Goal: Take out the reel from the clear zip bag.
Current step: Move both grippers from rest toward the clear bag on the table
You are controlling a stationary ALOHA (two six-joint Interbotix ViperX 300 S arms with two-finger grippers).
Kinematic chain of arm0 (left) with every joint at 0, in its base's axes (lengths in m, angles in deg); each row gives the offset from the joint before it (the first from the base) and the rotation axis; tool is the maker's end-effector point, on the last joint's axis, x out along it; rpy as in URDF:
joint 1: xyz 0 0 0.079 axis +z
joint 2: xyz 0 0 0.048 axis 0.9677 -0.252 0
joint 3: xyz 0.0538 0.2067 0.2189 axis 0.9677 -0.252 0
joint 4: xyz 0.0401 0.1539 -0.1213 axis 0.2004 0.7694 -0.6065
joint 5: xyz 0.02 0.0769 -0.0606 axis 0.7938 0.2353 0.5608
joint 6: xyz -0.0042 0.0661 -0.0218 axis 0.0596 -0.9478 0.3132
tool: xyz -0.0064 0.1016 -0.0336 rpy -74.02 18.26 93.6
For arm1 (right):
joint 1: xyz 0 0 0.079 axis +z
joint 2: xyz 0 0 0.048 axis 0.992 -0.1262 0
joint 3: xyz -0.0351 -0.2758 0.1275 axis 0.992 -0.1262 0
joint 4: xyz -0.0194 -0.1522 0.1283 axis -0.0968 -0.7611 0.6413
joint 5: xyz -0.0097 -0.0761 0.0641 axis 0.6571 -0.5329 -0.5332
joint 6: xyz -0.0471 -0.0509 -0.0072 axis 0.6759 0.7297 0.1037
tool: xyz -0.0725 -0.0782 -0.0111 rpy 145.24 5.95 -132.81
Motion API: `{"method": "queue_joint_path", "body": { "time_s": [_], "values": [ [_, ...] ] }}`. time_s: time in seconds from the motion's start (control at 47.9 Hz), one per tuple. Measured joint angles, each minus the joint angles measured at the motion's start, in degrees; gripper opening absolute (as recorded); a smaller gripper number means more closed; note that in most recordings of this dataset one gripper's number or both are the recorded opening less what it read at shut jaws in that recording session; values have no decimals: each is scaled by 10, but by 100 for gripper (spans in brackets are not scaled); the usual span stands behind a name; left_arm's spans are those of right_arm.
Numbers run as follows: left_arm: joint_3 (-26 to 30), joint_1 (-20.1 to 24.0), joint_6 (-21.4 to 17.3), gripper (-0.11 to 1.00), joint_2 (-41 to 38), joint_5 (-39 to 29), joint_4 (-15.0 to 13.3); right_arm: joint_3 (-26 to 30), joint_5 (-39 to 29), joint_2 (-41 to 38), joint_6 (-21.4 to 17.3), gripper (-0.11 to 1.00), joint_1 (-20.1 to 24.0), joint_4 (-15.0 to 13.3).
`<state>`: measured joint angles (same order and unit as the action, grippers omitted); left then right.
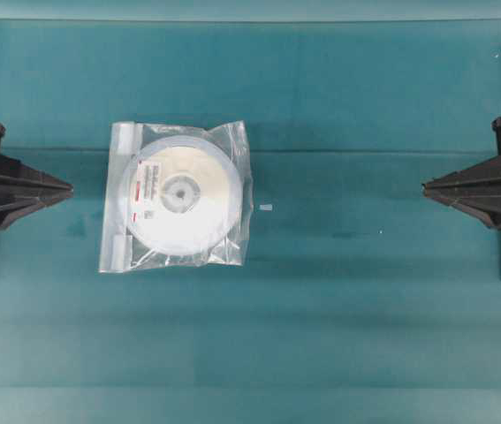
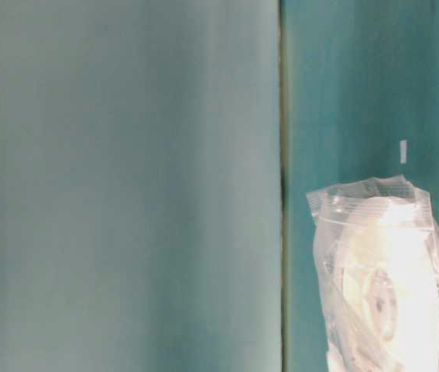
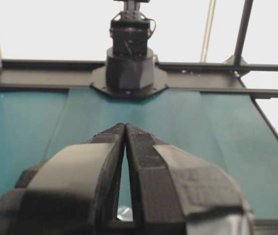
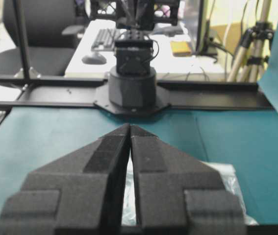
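The clear zip bag [image 1: 176,196] lies flat on the teal table, left of centre, its whitish zip strip along the left edge. Inside it sits the white round reel [image 1: 182,192] with a grey hub and a label with red marks. The bag [image 2: 389,271] with the reel [image 2: 385,298] also fills the lower right of the table-level view. My left gripper [image 1: 70,188] is at the left edge, shut and empty, a short way from the bag. My right gripper [image 1: 425,186] is at the right edge, shut and empty, far from the bag. Fingertips meet in both wrist views: left gripper [image 3: 125,125], right gripper [image 4: 130,126].
A small white scrap [image 1: 266,208] lies on the table just right of the bag. The opposite arm's base [image 3: 129,63] stands at the far table edge. A fold line crosses the teal cloth [image 1: 365,152].
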<state>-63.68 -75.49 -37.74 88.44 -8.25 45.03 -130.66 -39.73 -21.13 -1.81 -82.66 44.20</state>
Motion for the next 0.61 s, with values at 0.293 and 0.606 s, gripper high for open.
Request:
{"method": "queue_joint_path", "body": {
  "time_s": [0.293, 0.606],
  "values": [
    [30, -3, 91, -3, -34, 1, 5, 3, -4, -77, -67, 0, 1, 118],
    [38, 51, 334, -3, -87, -6, 5, 46, -4, -224, -163, 0, -3, 188]
  ]
}}
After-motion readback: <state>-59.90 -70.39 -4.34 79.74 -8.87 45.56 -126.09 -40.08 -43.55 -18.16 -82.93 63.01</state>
